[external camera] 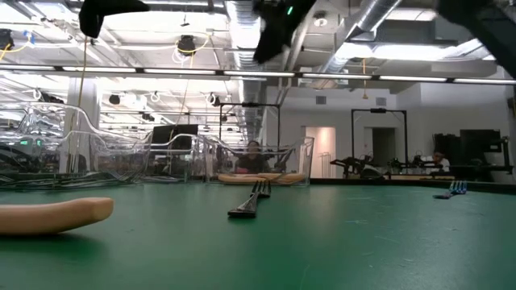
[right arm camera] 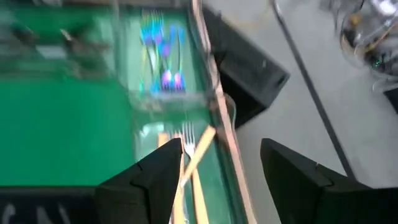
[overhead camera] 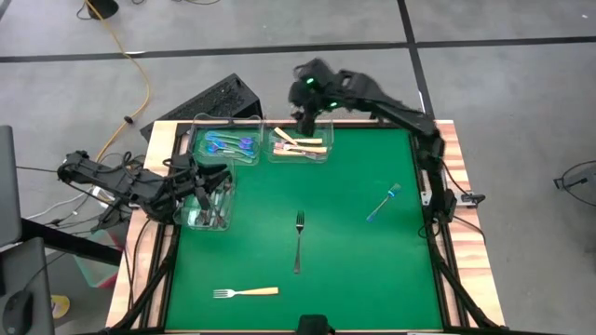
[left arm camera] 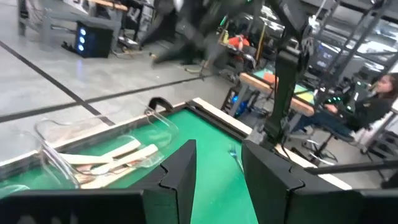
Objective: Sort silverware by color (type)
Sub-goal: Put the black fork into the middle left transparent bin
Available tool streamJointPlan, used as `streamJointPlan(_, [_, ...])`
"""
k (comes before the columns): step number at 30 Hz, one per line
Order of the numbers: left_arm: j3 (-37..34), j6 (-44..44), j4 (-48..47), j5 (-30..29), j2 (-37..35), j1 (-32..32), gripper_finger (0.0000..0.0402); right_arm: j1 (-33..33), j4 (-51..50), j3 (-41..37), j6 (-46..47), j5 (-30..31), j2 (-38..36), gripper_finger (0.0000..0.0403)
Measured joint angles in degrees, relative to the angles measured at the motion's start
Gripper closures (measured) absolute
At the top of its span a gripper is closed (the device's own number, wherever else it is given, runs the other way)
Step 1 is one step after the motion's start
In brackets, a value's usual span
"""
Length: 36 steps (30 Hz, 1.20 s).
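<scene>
Three clear bins stand at the table's far left: one with blue forks (overhead camera: 230, 144), one with tan-handled forks (overhead camera: 300, 144), one with dark forks (overhead camera: 207, 207). Loose on the green table lie a dark fork (overhead camera: 298, 239), a tan-handled fork (overhead camera: 246, 292) and a blue fork (overhead camera: 383, 202). My right gripper (overhead camera: 305, 119) hangs open above the tan-fork bin (right arm camera: 189, 165), nothing between its fingers. My left gripper (overhead camera: 205, 191) hovers over the dark-fork bin, open, and through its gap (left arm camera: 219, 177) the green table shows.
Wooden rails (overhead camera: 458, 177) frame the green mat. A black box (overhead camera: 216, 100) sits on the floor just past the far left corner. The mat's middle and right hold only the three loose forks. In the left wrist view a person (left arm camera: 373, 102) sits beyond the table.
</scene>
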Motion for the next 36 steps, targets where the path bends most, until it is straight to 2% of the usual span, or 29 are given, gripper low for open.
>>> streamJointPlan(12, [0.00,-2.64,0.90,7.04,6.41,0.00,0.0289,0.11,-2.14,0.00,6.03,-6.22,-19.19,0.0165])
streamJointPlan(16, [0.00,-2.66,1.86,9.41,8.54,0.00,0.0289,0.11,-7.68,0.00,8.58,-6.39,-24.61,0.0166])
streamJointPlan(20, [0.00,-2.66,2.51,11.95,10.36,0.00,0.0289,0.09,-18.01,0.04,12.80,-6.54,-28.37,0.0166])
streamJointPlan(26, [0.00,-2.66,2.25,23.73,12.17,0.01,0.0289,3.53,-31.00,-0.09,19.72,-6.67,-30.11,0.0166])
streamJointPlan(36, [-0.02,-5.39,-0.30,38.67,12.91,-0.69,0.0289,14.66,-30.73,-4.76,24.12,-6.69,-31.08,0.0166])
